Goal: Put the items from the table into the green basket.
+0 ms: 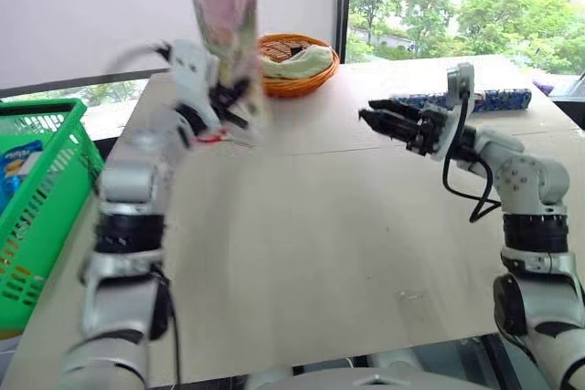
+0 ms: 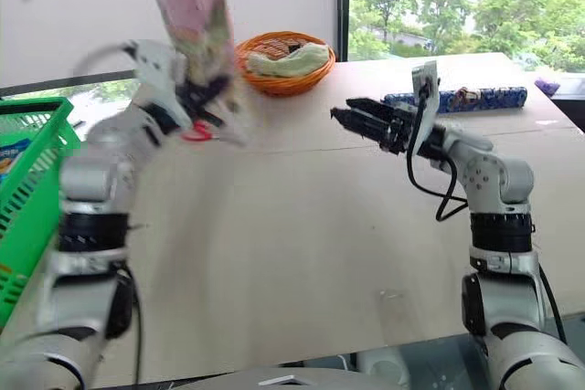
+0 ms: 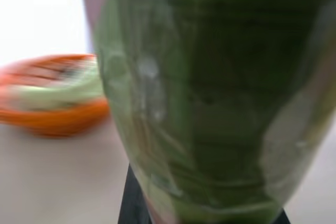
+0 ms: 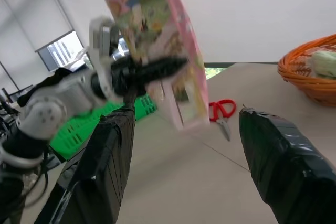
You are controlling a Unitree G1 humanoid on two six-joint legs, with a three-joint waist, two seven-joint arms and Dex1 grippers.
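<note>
Your right gripper stands empty with fingers apart, level over the table. Its wrist view gives you what the head views blur — the red-handled scissors lying beneath the lifted pink package. Left gripper is clamped on that package's lower end, package upright, the green basket off the table's left edge. Dark-blue roll lies behind your right hand — orange wicker basket near the window.

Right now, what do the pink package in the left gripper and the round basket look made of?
Pink package: likely glossy printed plastic film, creased with sheen. Round orange basket: woven wicker or similar, judging by its ribbed weave; it could be plastic.
</note>
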